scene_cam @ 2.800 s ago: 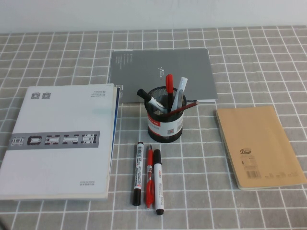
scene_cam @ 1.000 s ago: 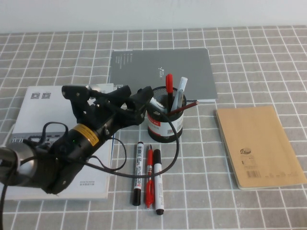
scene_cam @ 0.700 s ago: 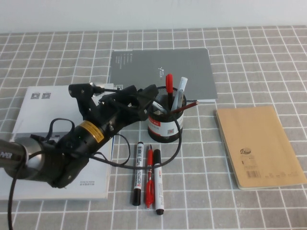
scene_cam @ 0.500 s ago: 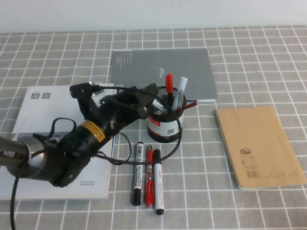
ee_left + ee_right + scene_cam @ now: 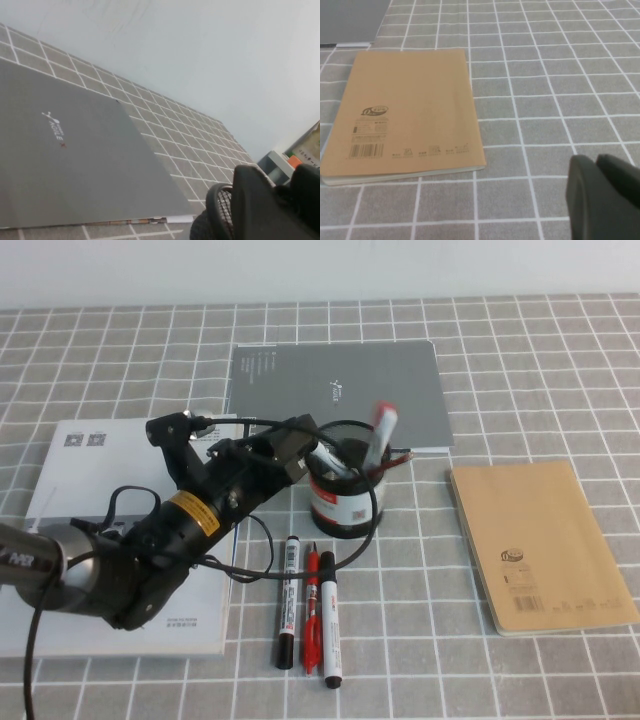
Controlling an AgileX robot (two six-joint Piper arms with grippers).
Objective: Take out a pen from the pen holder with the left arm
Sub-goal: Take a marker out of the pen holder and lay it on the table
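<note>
The pen holder [image 5: 345, 505] – one black mesh cup – stands mid-table, and the left gripper [image 5: 308, 448] sits at its 10 o'clock rim, fingers drawn in on the upper end of the white marker [image 5: 327, 460], which leans out toward 10 o'clock with its lower end still down in the cup. Half a second earlier those fingers were spread wider around that end. Back then a red-capped pen and a grey one stood apart at the far rim; now we see only one blurred pen [image 5: 379, 432] with a reddish top, leaning toward 1 o'clock. The pencil [image 5: 400, 455] still pokes out at 2 o'clock, so we count three sticks in the cup, though the blur may hide a fourth. At the holder's 6 o'clock three pens lie side by side where they lay before: a black marker [image 5: 288, 600], a red pen [image 5: 311, 615] and a black-capped marker [image 5: 330, 625]. Three books surround them, unmoved – a white book [image 5: 90, 490] at 9 o'clock under the left arm, a grey book [image 5: 340, 380] at 12, a tan notebook [image 5: 540, 545] at 3. The right gripper [image 5: 596, 160] hangs over the checked cloth [image 5: 500, 360] near the tan notebook, its fingers pressed together.
</note>
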